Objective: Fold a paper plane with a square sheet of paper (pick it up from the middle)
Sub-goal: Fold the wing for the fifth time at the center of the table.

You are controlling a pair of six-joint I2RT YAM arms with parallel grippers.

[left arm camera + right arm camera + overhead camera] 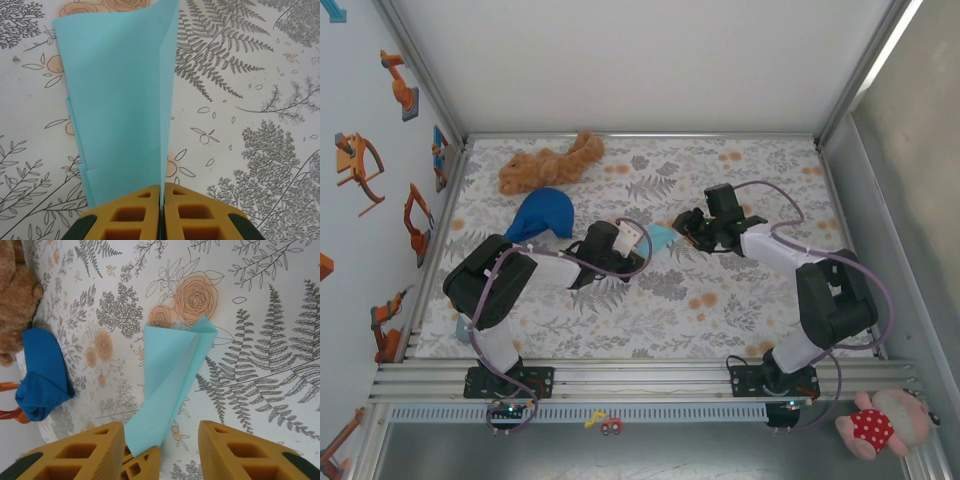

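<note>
The sheet of paper is folded lengthwise into a narrow, dart-like paper plane (661, 238) of light cyan-blue, held just above the floral cloth at mid-table. My left gripper (638, 246) is shut on its narrow end. In the left wrist view the orange fingers (131, 215) press together on the crease and the plane (120, 100) widens away from them. My right gripper (694, 229) faces it from the right and stands open. In the right wrist view the plane (172, 370) lies between the spread fingers (235, 450), nearer the left one, untouched by either.
A dark blue dome-shaped object (542, 215) (42, 375) lies left of the paper, with a brown plush toy (550, 163) (17, 295) behind it. The floral cloth (720, 300) is bounded by metal rails and walls. A pink plush (880, 425) sits outside the frame at the front right.
</note>
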